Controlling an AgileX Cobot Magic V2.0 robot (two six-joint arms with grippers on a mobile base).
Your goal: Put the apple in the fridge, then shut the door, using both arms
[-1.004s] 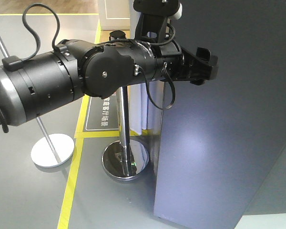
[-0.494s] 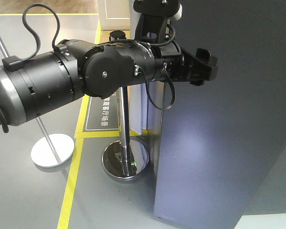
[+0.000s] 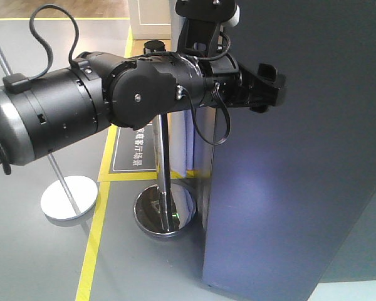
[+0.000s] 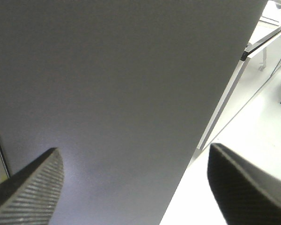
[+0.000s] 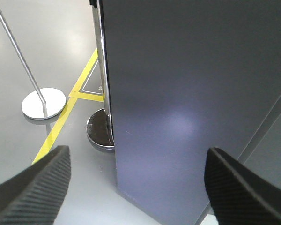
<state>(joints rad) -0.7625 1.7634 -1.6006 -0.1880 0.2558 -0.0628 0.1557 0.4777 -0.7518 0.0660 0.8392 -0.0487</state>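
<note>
Change: almost nothing has moved since the earlier front views; the arm keeps its pose against the door, and the pale patch at the lower right edge of the front view has stayed the same size.
Door: door (image 3: 288, 188) shows its flat dark grey outer face, standing upright and filling the right half of the front view; a soft sheen of light lies on it.
Left hand: left hand (image 4: 131, 187) faces the grey panel close up, its two ribbed fingers (image 4: 33, 187) wide apart with nothing between them.
Right hand: right hand (image 5: 136, 187) likewise spread wide and holding nothing, aimed at the door's lower part and the floor.
Front-view arm: a black arm (image 3: 113, 100) reaches across, its end (image 3: 263, 84) at the door's face; whether it touches I cannot tell.
Apple: not visible in any view.
Floor: glossy grey floor (image 3: 44, 263) with yellow tape lines (image 3: 94, 244).
Room: a chrome barrier post (image 3: 165, 213) on a round mirrored base stands just beside the door's edge; a thin pole on a white disc base (image 3: 66, 197) stands further left.
</note>
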